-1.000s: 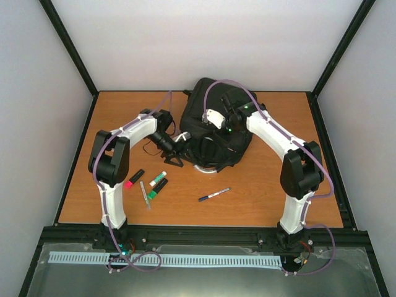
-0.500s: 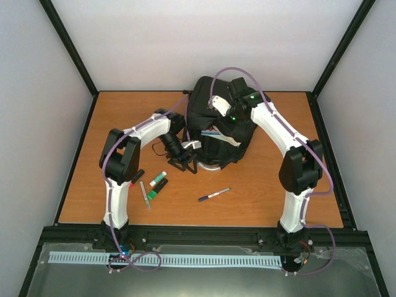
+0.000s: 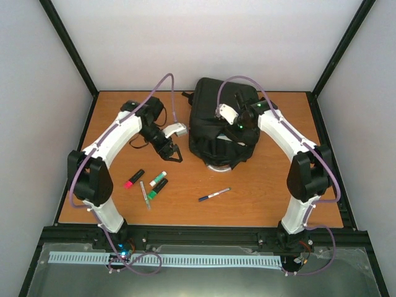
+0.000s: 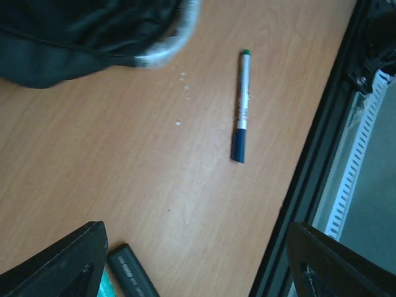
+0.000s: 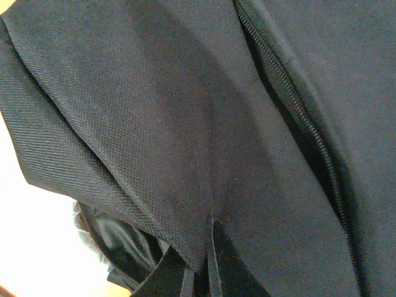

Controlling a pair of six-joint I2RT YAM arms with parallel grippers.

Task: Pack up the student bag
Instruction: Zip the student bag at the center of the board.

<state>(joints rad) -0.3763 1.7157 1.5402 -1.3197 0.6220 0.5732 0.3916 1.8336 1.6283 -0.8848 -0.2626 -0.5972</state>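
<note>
On wooden table [image 3: 272, 204] (white walls [image 3: 204, 43]): student bag [image 3: 207, 99]

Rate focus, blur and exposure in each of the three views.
Top external: evenly lit, sharp, no glare. Left wrist: the student bag at the top left is smeared and soft; the pen is slightly soft yet readable. Right wrist: the bag's weave and zip are crisp, but the lower left corner is blown out to pale white.

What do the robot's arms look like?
The left arm and right arm have white tube parts with chunky black joints. A thin purple cable loops along each. The left pincer has black pointed fingers. A tiny green light glows on the right arm.
</note>
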